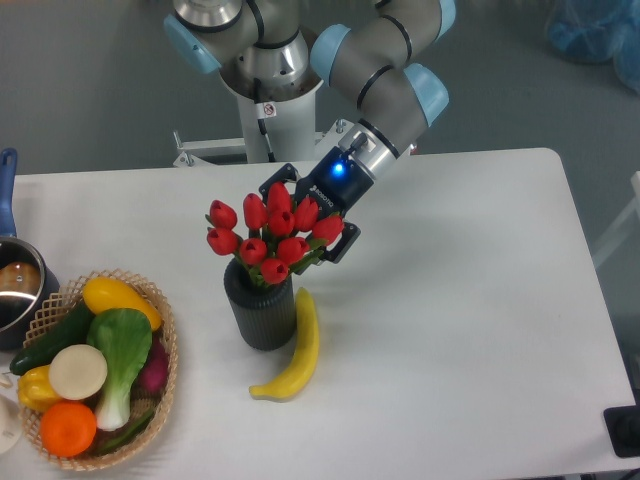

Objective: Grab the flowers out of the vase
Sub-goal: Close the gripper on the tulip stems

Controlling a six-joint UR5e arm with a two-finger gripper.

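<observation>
The flowers (270, 233), a bunch of red tulip buds on green stems, stand in the vase (261, 310), a short dark ribbed cylinder on the white table (470, 300). My gripper (305, 216) is open and comes in from the upper right, tilted. One finger (273, 187) lies behind the top of the bunch and the other finger (344, 242) sits at its right side, so the right-hand buds lie between them. The buds hide the inner parts of the fingers, and I cannot tell whether they touch the blooms.
A yellow banana (295, 350) lies on the table against the vase's right side. A wicker basket (165, 350) of vegetables and fruit sits at the front left. A metal pot with a blue handle (8, 290) stands at the left edge.
</observation>
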